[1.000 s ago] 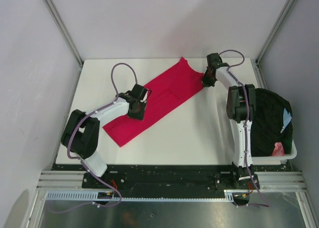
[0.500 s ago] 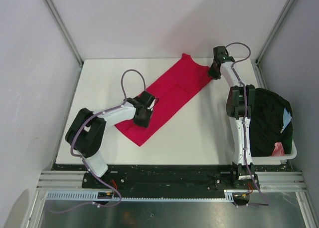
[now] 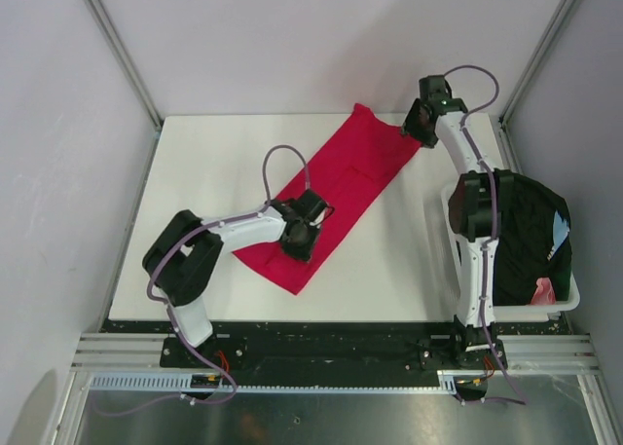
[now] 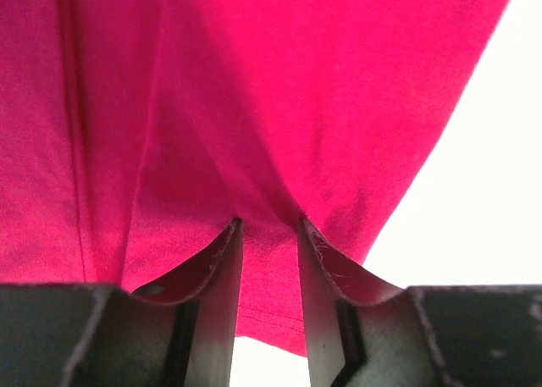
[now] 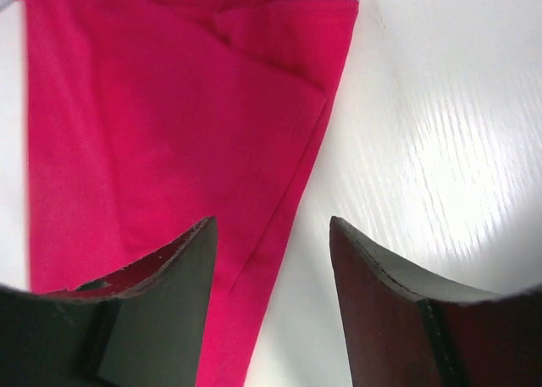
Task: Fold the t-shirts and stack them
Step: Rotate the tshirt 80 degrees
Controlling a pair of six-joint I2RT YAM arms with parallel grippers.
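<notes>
A red t-shirt [image 3: 343,175], folded into a long strip, lies diagonally across the white table [image 3: 195,163]. My left gripper [image 3: 298,239] is at the strip's near end. In the left wrist view the red cloth [image 4: 254,107] bunches into creases that run between the fingertips of the left gripper [image 4: 268,224], which is part open. My right gripper [image 3: 415,124] hangs open at the strip's far right corner. In the right wrist view the shirt's folded edge [image 5: 152,133] lies flat under the right gripper [image 5: 271,222], with nothing held.
A white basket [image 3: 574,295] at the table's right edge holds a black garment [image 3: 531,231] and a bit of pink cloth [image 3: 542,291]. Grey walls and metal frame posts close in the table on three sides.
The left gripper has dragged the shirt's near end rightward and toward the front. The right gripper has opened, let go of the far corner and shifted slightly right.
</notes>
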